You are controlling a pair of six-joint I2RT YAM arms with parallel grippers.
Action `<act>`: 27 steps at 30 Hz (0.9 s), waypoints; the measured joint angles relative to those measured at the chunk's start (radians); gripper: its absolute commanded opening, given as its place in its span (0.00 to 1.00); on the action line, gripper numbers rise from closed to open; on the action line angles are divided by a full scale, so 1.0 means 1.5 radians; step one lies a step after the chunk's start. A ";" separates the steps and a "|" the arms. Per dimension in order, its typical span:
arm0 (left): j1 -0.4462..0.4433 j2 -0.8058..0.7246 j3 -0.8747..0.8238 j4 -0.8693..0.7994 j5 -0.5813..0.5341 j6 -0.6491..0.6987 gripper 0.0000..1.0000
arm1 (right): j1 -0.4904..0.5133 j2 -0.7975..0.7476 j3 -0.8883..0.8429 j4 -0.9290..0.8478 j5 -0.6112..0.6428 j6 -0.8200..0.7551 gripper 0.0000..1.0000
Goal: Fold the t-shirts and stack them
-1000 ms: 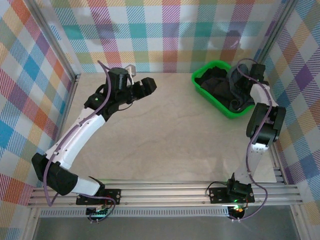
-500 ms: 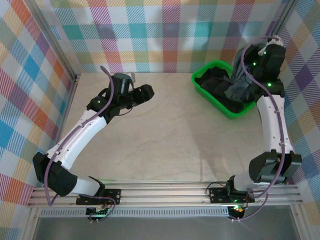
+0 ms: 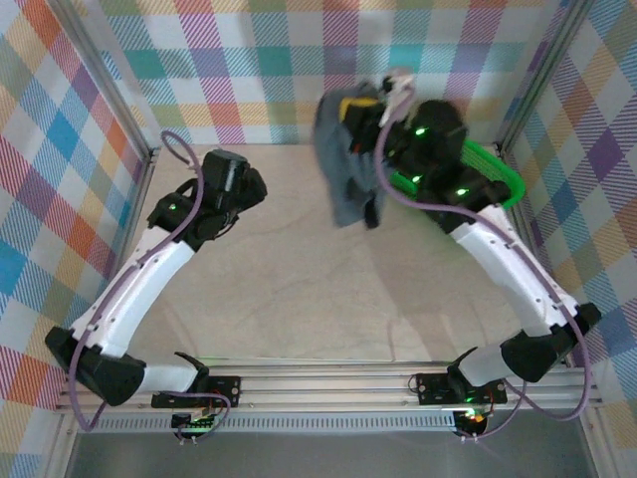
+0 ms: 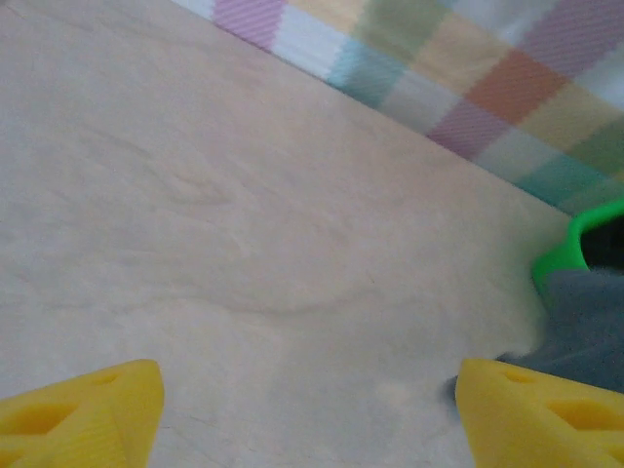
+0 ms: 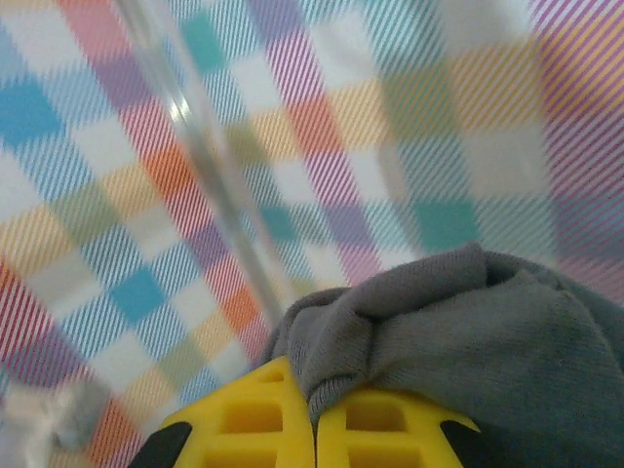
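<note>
A slate blue-grey t-shirt [image 3: 348, 169] hangs bunched in the air over the back middle of the table. My right gripper [image 3: 366, 104] holds it from above. In the right wrist view its yellow fingers [image 5: 263, 414] are pressed together on a fold of the grey cloth [image 5: 468, 331]. My left gripper [image 3: 242, 185] hovers over the back left of the table, apart from the shirt. Its yellow fingertips [image 4: 88, 405] stand wide apart over bare tabletop, open. The hanging shirt's lower part [image 4: 585, 327] shows at the right edge of the left wrist view. The dark shirts are hidden behind the right arm.
A bright green basket [image 3: 495, 167] sits at the back right, mostly covered by the right arm; its rim [image 4: 573, 255] shows in the left wrist view. Plaid walls and aluminium posts enclose the pale table [image 3: 328, 299].
My right arm has lifted the blue-grey shirt out of the basket and swung it left, over the back middle of the table. My left gripper has drawn back to the left.
</note>
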 measured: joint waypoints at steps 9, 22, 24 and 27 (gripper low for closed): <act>0.000 -0.077 -0.028 -0.063 -0.020 -0.004 0.74 | -0.010 0.157 -0.163 -0.104 -0.056 0.134 0.00; -0.131 -0.012 -0.181 -0.010 0.166 0.019 0.61 | -0.073 0.182 -0.087 -0.267 -0.039 0.222 0.00; -0.153 0.004 -0.181 0.004 0.166 0.017 0.60 | -0.070 0.154 -0.087 -0.276 -0.010 0.227 0.00; -0.162 0.012 -0.181 0.012 0.151 0.009 0.60 | -0.069 0.089 -0.086 -0.282 0.037 0.227 0.00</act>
